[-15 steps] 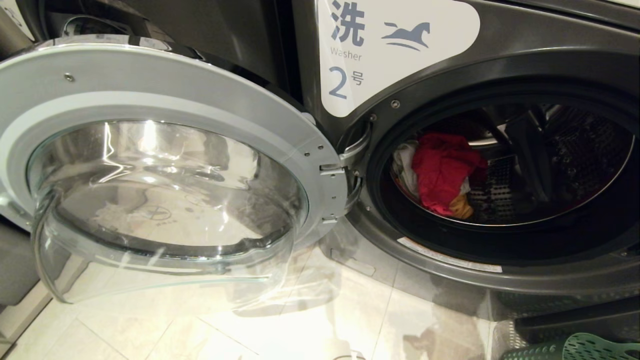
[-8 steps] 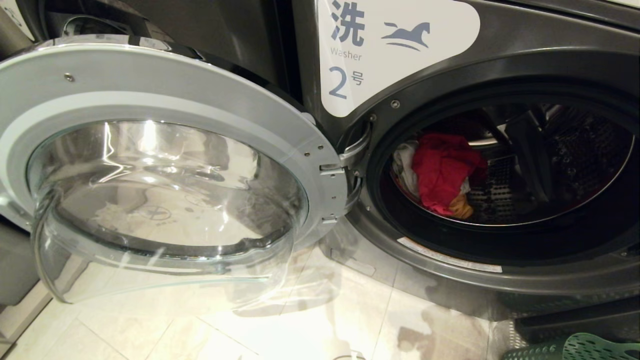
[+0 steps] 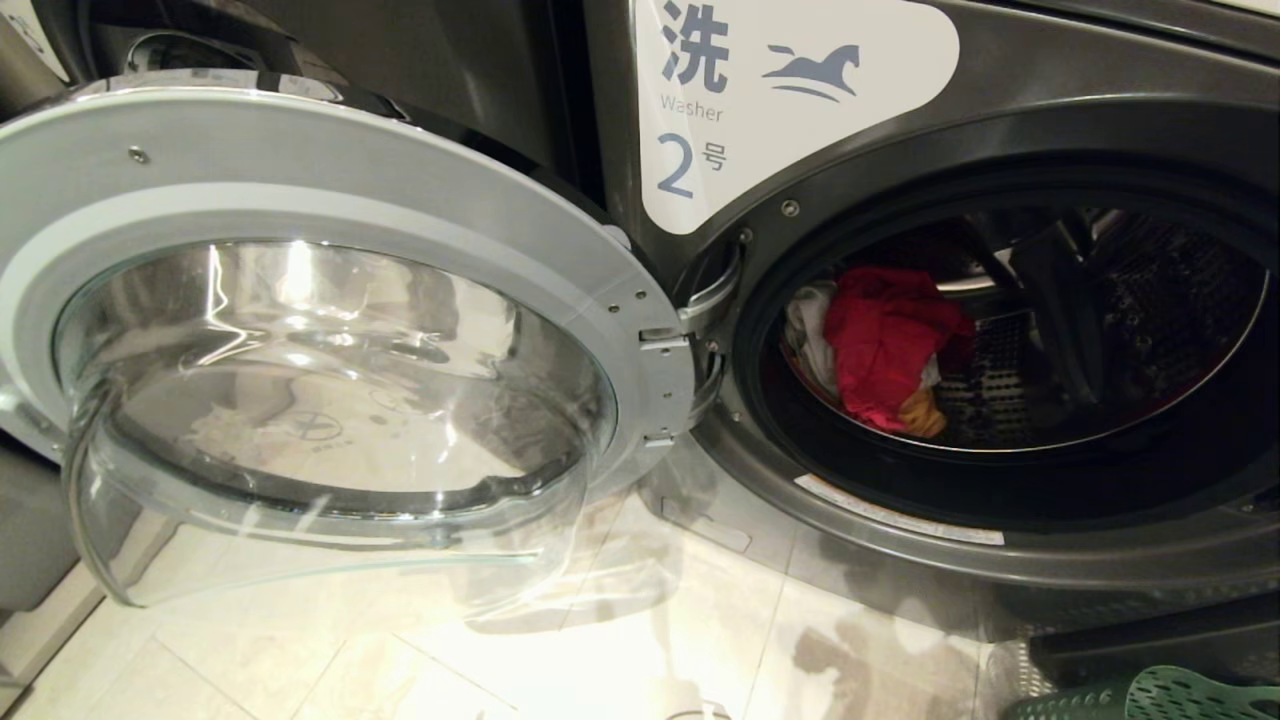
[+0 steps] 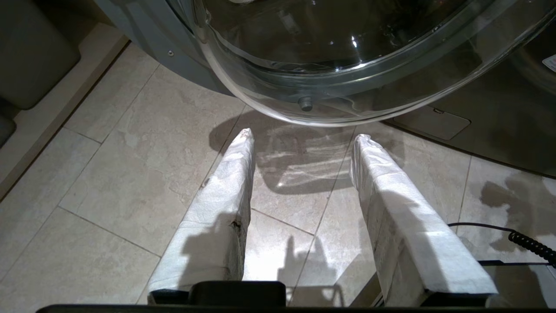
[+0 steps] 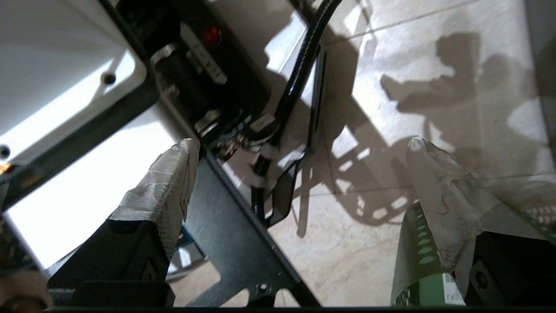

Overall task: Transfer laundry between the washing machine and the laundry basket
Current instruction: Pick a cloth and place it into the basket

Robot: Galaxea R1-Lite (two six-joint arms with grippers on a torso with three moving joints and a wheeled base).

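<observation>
Pale tiled floor (image 3: 700,640). Washing machine (image 3: 1050,90) door (image 3: 330,200) open; laundry (image 3: 885,345) lies in drum. Laundry basket (image 3: 1180,695) at my lower right. My left gripper (image 4: 299,139) fingers released, empty; right gripper (image 5: 299,150) fingers spread, empty.

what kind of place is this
Most likely a laundromat or shared laundry room: the washing machine wears a label reading "Washer 2", which suggests several numbered machines, on a tiled floor, with a green laundry basket beside it.
</observation>
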